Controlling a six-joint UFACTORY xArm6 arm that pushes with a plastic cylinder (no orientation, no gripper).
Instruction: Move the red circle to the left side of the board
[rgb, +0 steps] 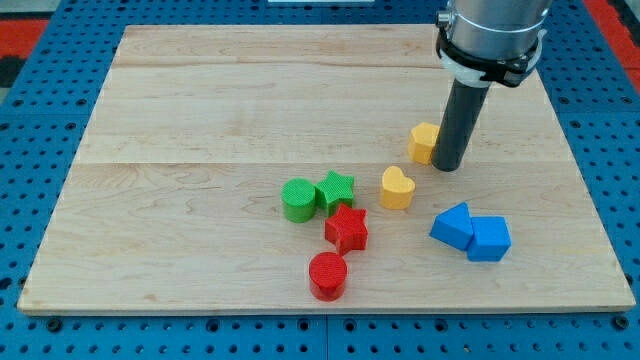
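Observation:
The red circle (328, 275) sits low on the wooden board (200, 120), near the view's bottom middle. A red star (347, 228) lies just above it. My tip (448, 166) is on the board well to the upper right of the red circle, touching or nearly touching the right side of a yellow block (423, 142). The rod rises from the tip toward the view's top right.
A green circle (298, 199) and a green star (335, 189) sit side by side above the red star. A yellow heart (397, 187) lies below the yellow block. Two blue blocks (453, 226) (489, 239) touch each other at the lower right.

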